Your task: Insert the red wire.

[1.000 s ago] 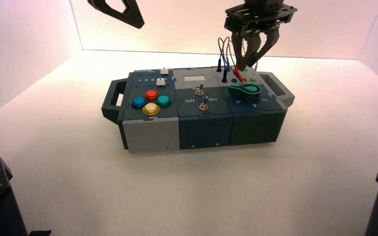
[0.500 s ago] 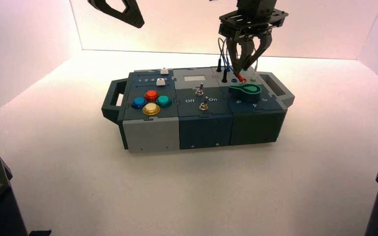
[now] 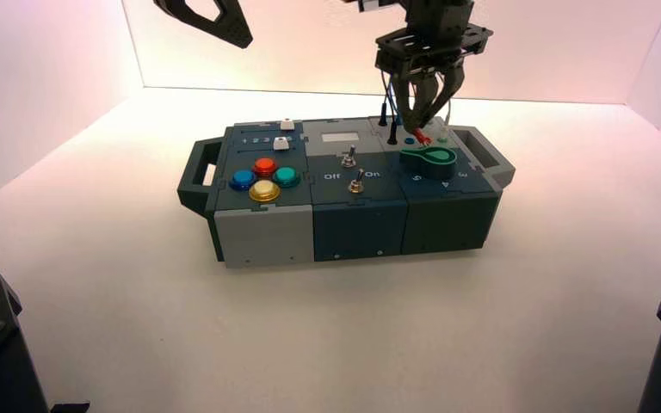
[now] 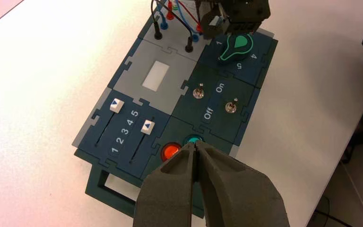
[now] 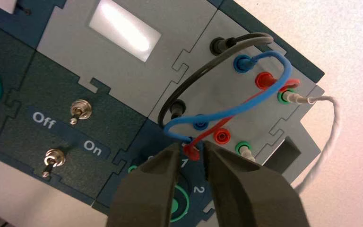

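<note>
The right end effector (image 5: 192, 149) is over the far right part of the wide dark blue and grey box (image 3: 353, 189), which sits on the pale, flat bench (image 3: 310, 335). Its two fingers are part of the way open. The loose plug of the thin, reddish-brown red wire (image 5: 227, 120) is between the fingertips. I cannot tell if they touch it or hold it.

The other end of the red wire is in the far red round socket (image 5: 264, 80). The near red round socket (image 5: 221, 136) has no plug in it. The loose plug is near that socket, but not in it.

The bendy blue wire (image 5: 246, 109) goes over the red wire. One end is in the far blue round socket (image 5: 242, 63), and I cannot tell if its other end is plugged in. The curved black wire (image 5: 189, 78) has both ends in black sockets. The soft white wire (image 5: 333, 123) has a plug in the far green-ringed socket (image 5: 283, 97). The near green-ringed socket (image 5: 241, 145) has a white plug in it too.

The round, dark knob with a green edge (image 3: 429, 162) is in front of the wires. The two little white sliders (image 4: 116, 105) (image 4: 147, 126) are near the 5 end of their slots.

The left end effector (image 4: 195, 144) waits above the left part of the box, with its fingers closed together and nothing in them.
</note>
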Robot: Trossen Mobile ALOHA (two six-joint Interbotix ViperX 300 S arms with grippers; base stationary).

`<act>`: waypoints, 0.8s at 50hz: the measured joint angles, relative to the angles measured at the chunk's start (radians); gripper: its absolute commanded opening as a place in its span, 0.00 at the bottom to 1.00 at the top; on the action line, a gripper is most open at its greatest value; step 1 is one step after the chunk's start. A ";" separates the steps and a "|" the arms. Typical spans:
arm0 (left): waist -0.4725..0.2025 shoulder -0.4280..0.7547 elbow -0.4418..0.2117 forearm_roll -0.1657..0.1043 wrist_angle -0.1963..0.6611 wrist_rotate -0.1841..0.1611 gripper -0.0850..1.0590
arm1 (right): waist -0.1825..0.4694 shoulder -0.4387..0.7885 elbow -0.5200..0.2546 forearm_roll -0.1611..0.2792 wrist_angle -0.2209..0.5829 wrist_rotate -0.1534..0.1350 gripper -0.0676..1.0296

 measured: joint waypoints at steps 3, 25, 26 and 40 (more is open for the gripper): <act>0.000 0.002 0.000 0.000 0.000 0.000 0.05 | 0.000 0.006 -0.002 -0.005 0.000 0.000 0.11; -0.002 0.000 0.000 0.000 -0.002 0.000 0.05 | -0.006 0.011 -0.014 -0.020 0.028 0.000 0.04; 0.000 0.002 0.000 0.000 -0.002 0.000 0.05 | -0.006 0.011 -0.015 -0.021 0.031 0.000 0.04; 0.000 0.002 0.000 0.000 -0.002 0.000 0.05 | -0.008 -0.040 -0.026 -0.021 0.023 0.006 0.04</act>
